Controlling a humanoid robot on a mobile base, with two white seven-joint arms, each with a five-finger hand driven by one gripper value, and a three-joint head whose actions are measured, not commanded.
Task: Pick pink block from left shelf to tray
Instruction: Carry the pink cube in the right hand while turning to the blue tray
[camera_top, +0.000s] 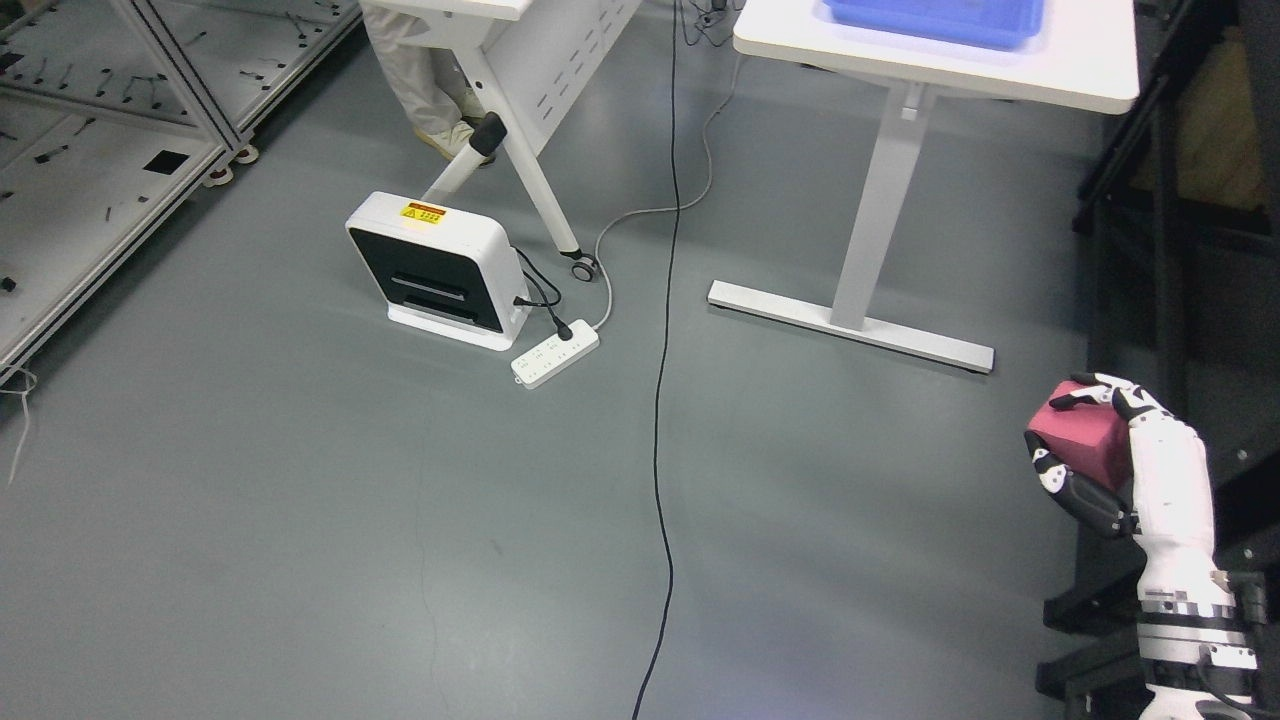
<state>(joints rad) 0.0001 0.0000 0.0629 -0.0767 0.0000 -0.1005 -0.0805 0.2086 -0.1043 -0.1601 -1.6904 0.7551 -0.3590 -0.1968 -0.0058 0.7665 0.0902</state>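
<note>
Open grey floor (300, 520) fills the view from centre to 9 o'clock, crossed by a black cable (660, 420) running from 12 to 6. At 4 o'clock the right hand (1120, 450) has its fingers (1085, 395) clamped on the pink block (1085, 440): fingertips curl over the block's top edge, the thumb presses from below. The block is held in the air above the floor, beside a dark rack (1170, 330) along the right edge. At 1 o'clock a white table (1000, 65) carries a blue tray (930, 20), well apart from the block. A white device (435, 265) and power strip (555, 352) sit near centre; a shelf (90, 170) lies at 10 o'clock.
</note>
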